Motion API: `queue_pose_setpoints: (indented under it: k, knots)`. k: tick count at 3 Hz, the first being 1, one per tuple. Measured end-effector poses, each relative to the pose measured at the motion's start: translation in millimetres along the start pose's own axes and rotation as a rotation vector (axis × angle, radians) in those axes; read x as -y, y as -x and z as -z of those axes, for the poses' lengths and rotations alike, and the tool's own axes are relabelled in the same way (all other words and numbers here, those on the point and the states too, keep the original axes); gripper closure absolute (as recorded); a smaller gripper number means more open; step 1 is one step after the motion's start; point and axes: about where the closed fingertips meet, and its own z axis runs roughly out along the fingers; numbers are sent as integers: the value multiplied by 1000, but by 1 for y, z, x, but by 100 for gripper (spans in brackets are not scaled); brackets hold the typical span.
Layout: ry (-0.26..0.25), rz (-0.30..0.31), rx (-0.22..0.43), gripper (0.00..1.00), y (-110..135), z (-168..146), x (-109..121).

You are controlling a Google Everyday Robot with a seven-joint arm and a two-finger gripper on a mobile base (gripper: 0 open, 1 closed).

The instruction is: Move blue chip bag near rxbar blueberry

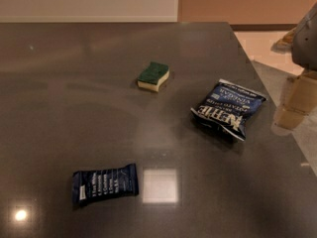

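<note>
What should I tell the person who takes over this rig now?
The claw is at the right edge of view, beside the table, touching no package.
The blue chip bag lies on the table's right side; the rxbar blueberry lies front left, well apart.
Done: nothing yet. Left: grasp the bag, set it near the bar.

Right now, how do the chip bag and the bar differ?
The chip bag is larger and puffy; the bar is small and flat. The chip bag carries big white lettering, the bar rows of small white text. The chip bag lies far right, nearest the gripper at the view's right edge; the bar lies near left. Both are dark blue and lie on the table.
</note>
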Motion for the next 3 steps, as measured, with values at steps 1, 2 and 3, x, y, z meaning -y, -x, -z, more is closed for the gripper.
queue_pose_setpoints:
  k: [1,2,3]
  knots:
    - [0,0,0,0,0,0,0]
    - [16,44,40,0,10,-9,12]
    - [39,103,76,0,28,-36,24]
